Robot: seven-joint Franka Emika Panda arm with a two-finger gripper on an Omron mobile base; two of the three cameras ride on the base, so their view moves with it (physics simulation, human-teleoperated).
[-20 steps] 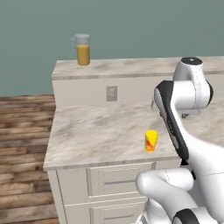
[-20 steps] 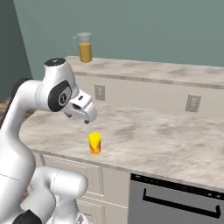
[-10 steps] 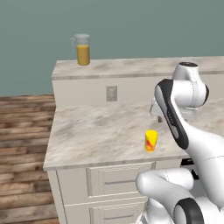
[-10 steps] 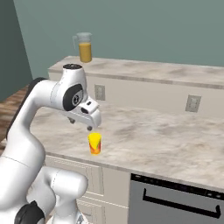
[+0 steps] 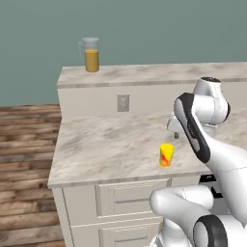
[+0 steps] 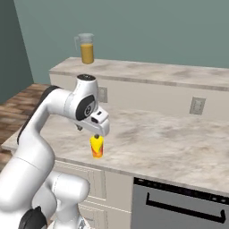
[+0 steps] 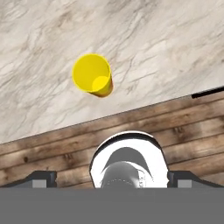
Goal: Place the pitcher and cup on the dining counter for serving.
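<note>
We judge the pitcher done: the clear glass pitcher (image 5: 90, 54) of orange liquid stands at the far left of the raised beige marble dining counter (image 5: 159, 75). In hand is the reach for the small yellow cup (image 5: 166, 155), upright near the front edge of the lower marble worktop (image 5: 101, 147). Our gripper (image 6: 95, 132) hangs just above it, jaws wide and empty. Next we descend, centre on the cup's red-marked side, then close.
</note>
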